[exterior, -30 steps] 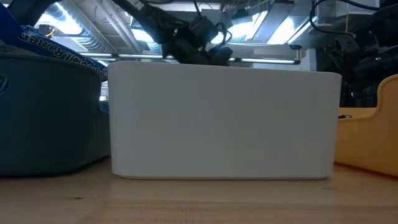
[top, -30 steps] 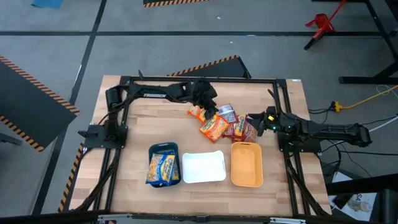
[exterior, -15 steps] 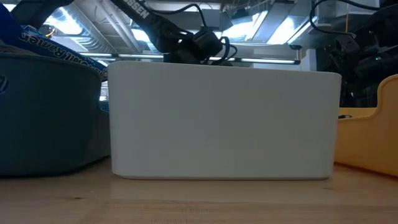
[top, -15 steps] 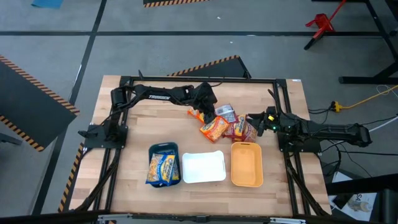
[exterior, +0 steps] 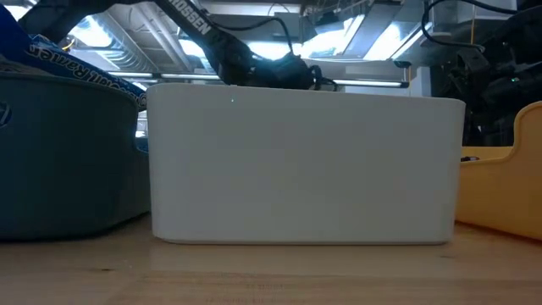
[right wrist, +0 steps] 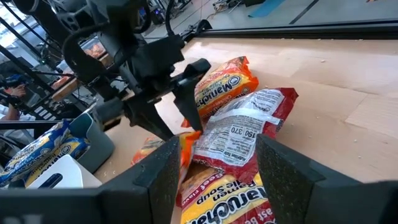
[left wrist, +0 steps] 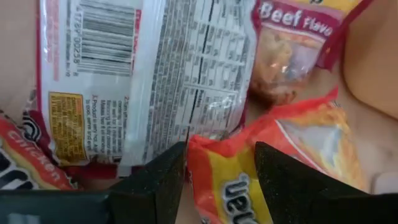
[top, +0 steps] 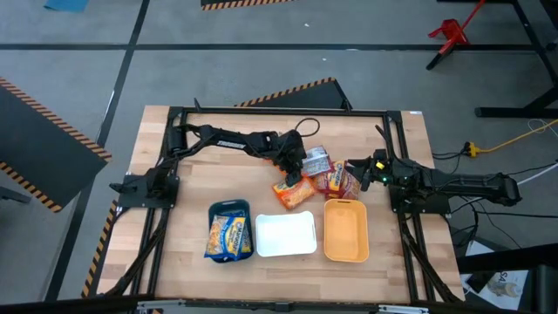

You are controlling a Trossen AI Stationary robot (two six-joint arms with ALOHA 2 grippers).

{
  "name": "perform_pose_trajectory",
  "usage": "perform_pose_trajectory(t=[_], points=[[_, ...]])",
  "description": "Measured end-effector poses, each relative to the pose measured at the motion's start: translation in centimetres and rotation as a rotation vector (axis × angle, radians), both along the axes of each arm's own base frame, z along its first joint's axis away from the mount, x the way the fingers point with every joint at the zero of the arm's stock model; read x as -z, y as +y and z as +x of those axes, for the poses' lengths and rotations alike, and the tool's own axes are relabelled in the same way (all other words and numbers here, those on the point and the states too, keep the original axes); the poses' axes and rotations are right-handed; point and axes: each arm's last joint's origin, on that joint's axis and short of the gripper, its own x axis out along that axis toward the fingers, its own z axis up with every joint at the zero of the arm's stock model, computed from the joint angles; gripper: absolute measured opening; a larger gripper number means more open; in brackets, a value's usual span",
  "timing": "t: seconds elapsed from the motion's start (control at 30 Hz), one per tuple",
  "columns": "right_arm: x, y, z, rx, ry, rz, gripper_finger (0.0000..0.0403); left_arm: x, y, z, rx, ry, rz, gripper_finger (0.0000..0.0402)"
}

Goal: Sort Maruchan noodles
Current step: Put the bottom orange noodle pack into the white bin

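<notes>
- Three trays sat in a row along the near side of the wooden table (top: 174,262): a teal tray (top: 229,209) on the left holding blue noodle packets (top: 229,235), a white tray (top: 284,235) in the middle, and an orange tray (top: 345,231) on the right.
- At table height, the white tray (exterior: 305,169) filled the middle of the low view, with the teal tray (exterior: 68,152) and the orange tray (exterior: 508,178) at either side.
- Reaching in from the table's left, the left gripper (top: 295,166) was lowered over the loose pile, its fingers (left wrist: 155,186) parted and straddling the upper edge of an orange packet (left wrist: 292,168).
- That orange packet (top: 294,194) lay just behind the white tray, at the near-left corner of the pile.
- Beside it lay a dark red packet (top: 316,160), turned over with its printed back showing, partly overlapping a dark red beef-flavour packet (top: 336,181).
- A second orange packet (right wrist: 227,84) rested at the pile's far edge.
- At the right of the pile, the right gripper (top: 357,166) waited with fingers (right wrist: 161,180) spread apart, holding nothing.
</notes>
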Motion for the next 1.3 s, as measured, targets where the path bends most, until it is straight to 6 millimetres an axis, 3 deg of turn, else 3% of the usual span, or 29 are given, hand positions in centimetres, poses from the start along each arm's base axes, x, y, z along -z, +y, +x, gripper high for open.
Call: perform_pose_trajectory(t=[0.2, 0.5, 0.7, 1.13, 1.3], points=[[0.0, 0.0, 0.0, 0.0, 0.0, 0.0, 0.0195, 0.6, -0.6, -0.5, 0.006, 0.088, -0.006, 0.016], [0.0, 0.0, 0.0, 0.0, 0.0, 0.0, 0.0195, 1.0, -1.4, -0.8, 0.002, 0.153, -0.014, 0.0013], [0.0, 0.0, 0.0, 0.0, 0.0, 0.0, 0.0195, 0.5, -1.5, -0.9, -0.056, 0.159, -0.066, 0.0002], [0.0, 0.0, 0.0, 0.0, 0.0, 0.0, 0.0195, -6.7, -2.1, -2.9, -0.132, 0.07, -0.071, 0.0001], [0.0, 0.0, 0.0, 0.0, 0.0, 0.0, 0.0195, -9.2, -3.5, -3.9, -0.111, 0.045, -0.074, 0.0]])
